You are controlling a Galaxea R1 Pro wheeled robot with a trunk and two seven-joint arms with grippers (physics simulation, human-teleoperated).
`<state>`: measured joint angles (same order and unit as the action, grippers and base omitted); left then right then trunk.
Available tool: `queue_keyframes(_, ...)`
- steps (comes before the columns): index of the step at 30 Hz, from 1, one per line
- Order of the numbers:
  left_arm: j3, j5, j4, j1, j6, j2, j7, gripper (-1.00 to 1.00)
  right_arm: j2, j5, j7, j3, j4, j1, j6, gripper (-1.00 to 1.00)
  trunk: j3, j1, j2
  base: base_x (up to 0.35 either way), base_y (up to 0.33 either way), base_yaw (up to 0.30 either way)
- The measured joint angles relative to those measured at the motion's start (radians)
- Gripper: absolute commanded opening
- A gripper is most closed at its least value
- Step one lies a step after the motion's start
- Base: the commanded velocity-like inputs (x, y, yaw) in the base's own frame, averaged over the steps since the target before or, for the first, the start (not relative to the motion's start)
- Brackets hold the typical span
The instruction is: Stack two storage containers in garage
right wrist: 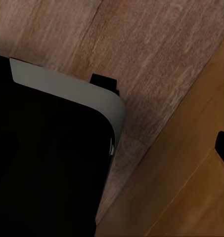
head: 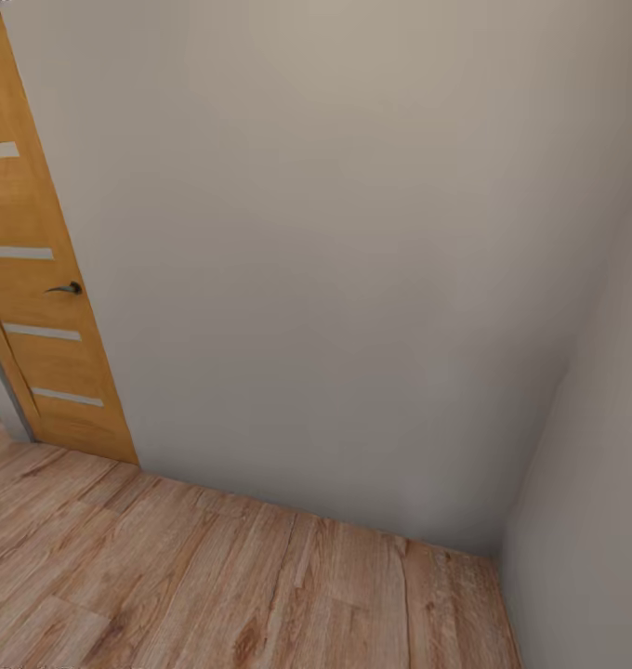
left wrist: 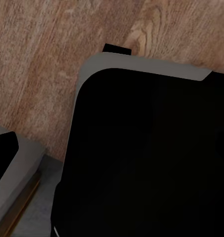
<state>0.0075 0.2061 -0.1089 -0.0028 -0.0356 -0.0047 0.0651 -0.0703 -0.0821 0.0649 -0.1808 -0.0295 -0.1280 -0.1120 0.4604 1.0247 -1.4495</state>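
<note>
One wooden door (head: 46, 279) — four pale stripes (head: 19, 252); two walls (head: 335, 260).

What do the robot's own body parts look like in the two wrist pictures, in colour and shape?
Both wrist views show a large matte black body panel with a rounded corner, edged by a smooth grey rim. A small black tab sticks out past the rim. No end effector fingers, cables or markings can be made out.

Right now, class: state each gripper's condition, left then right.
Left gripper: cannot be told; the left wrist view gives no clear sight of its jaws.
Right gripper: cannot be told, for the same reason.
</note>
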Motion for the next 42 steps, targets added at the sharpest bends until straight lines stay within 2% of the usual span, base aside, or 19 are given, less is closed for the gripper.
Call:
queue_keyframes(10,0.000,0.000,0.000,0.000,0.000,0.000,0.000,1.00,0.001,0.000,-0.001,0.000,0.000,0.000,-0.001,1.00,0.000,0.000,0.000,0.113,0.000,0.269)
queue_keyframes(42,0.000,0.000,-0.001,0.000,0.000,-0.001,0.000,1.00,0.007,0.001,-0.004,0.004,0.000,0.001,0.000,1.00,0.000,0.000,0.000,0.002,0.000,0.273)
